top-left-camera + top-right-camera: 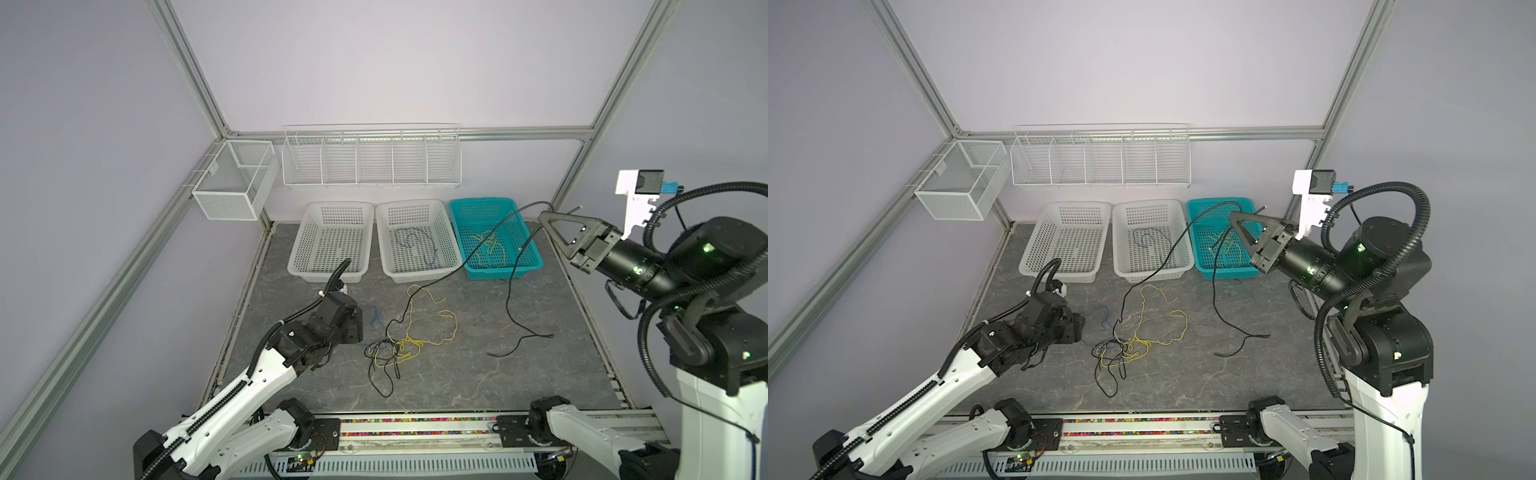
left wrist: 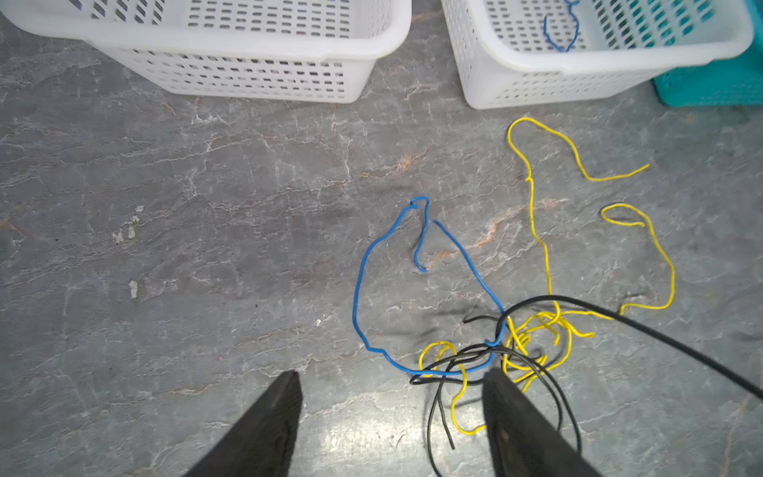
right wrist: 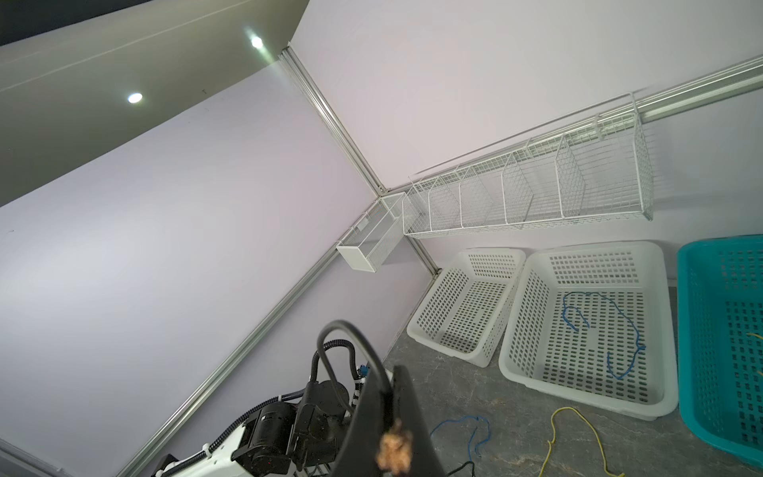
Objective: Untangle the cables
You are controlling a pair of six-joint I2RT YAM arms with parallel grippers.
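Cables [image 1: 390, 349] tangled, left fingers [image 2: 280, 404] apart just beside them; right fingers [image 1: 556, 236] clamped on black cable [image 2: 660, 343], up high

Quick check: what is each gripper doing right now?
Left gripper: open, holding nothing.
Right gripper: shut on the black cable, held up in the air.

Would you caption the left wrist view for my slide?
Open left gripper beside tangled black, blue and yellow cables, white baskets beyond.
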